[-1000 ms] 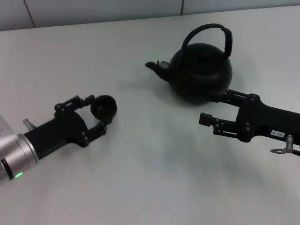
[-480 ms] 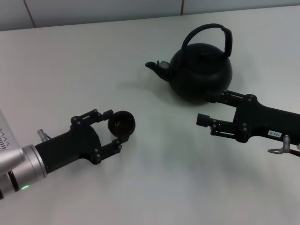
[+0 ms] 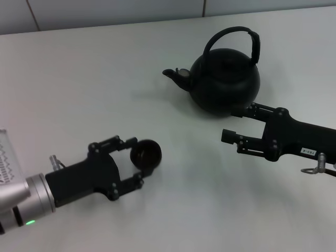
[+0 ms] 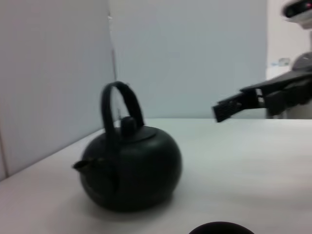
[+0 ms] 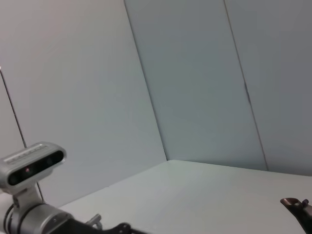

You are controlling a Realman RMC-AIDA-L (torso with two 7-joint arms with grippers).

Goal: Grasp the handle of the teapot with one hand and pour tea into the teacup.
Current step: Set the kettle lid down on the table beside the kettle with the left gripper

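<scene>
The matte black teapot [image 3: 226, 79] stands at the back right of the white table, spout [image 3: 171, 73] pointing left and the arched handle [image 3: 255, 43] upright over it. My right gripper [image 3: 237, 123] lies open just in front of the pot's base, one finger close against the body and nothing between the fingers. My left gripper [image 3: 137, 161] is at the front left, gripping the small black teacup [image 3: 146, 154], which is held at the fingertips. In the left wrist view the teapot [image 4: 131, 165] fills the middle, with the teacup's rim [image 4: 222, 228] at the lower edge.
The white table [image 3: 173, 210] is bare between the two arms. A grey wall [image 3: 105, 10] runs along the back. The right wrist view shows the left arm's camera housing [image 5: 31, 163] and the spout's tip [image 5: 295, 204].
My left gripper has carried the teacup rightward and toward the table's front. The right gripper and the teapot have hardly moved.
</scene>
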